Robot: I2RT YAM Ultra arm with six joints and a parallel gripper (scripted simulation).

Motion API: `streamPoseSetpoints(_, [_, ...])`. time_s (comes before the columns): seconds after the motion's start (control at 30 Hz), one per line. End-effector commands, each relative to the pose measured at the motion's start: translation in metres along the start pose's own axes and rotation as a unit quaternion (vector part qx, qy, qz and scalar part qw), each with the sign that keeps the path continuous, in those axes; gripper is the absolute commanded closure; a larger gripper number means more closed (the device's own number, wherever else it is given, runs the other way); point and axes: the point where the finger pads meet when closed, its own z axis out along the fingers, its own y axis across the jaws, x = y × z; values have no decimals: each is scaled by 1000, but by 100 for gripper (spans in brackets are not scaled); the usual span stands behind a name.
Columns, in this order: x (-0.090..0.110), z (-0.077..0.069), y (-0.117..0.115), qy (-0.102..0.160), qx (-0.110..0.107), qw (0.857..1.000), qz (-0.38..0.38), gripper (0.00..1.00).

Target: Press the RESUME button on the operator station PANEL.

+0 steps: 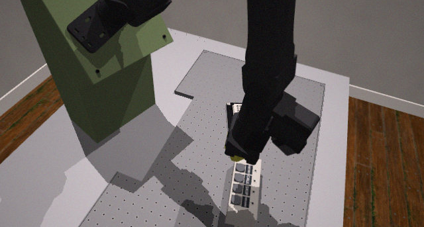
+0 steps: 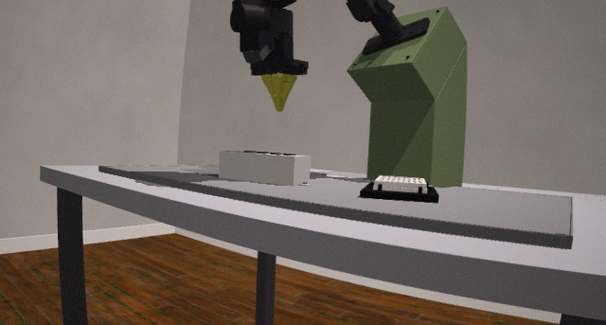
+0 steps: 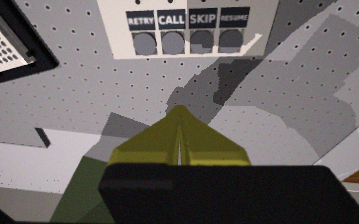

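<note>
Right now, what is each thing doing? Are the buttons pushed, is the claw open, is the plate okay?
Gripper: jaws shut, empty, well above the panel.
PANEL: untouched.
RETRY, CALL, SKIP, RESUME buttons: not being pressed; lamps dark.
Plate C15: seated flat in nest N1.

Light even and moderately bright, coming from above and behind the arm (image 1: 268,55); no glare anywhere. Hard-edged, stepped shadows of arm and green pedestal (image 1: 99,88) fall across the perforated plate (image 1: 205,128) and white table (image 1: 53,174), layered in two or three grey tones. One shadow band crosses the PANEL (image 3: 190,30), dimming the SKIP and RESUME end. Edges jagged, pixelated; label text soft yet legible. Exterior view bows the table edge (image 2: 199,207) slightly. Wrist housing near the lens is flat black, featureless.
</note>
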Motion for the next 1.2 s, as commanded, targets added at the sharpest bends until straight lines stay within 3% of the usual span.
streamPoseSetpoints(0.0, [-22,-5,-6,-62,15,998,-21,100])
streamPoseSetpoints(0.03, [-15,4,-1,-48,8,999,-23,100])
streamPoseSetpoints(0.13, [-32,-7,-10,-71,18,997,-21,100])
streamPoseSetpoints(0.53, [-32,-7,-9,-71,18,997,-19,100])
streamPoseSetpoints(0.57, [-28,3,-8,-60,14,998,-20,100])
streamPoseSetpoints(0.77, [-32,8,-12,-63,18,998,-18,100])
streamPoseSetpoints(0.8, [-39,1,-14,-77,22,997,-18,100])
streamPoseSetpoints(0.83, [-33,11,-11,-64,17,998,-19,100])
streamPoseSetpoints(1.17, [-34,28,-12,-64,18,998,-18,100])
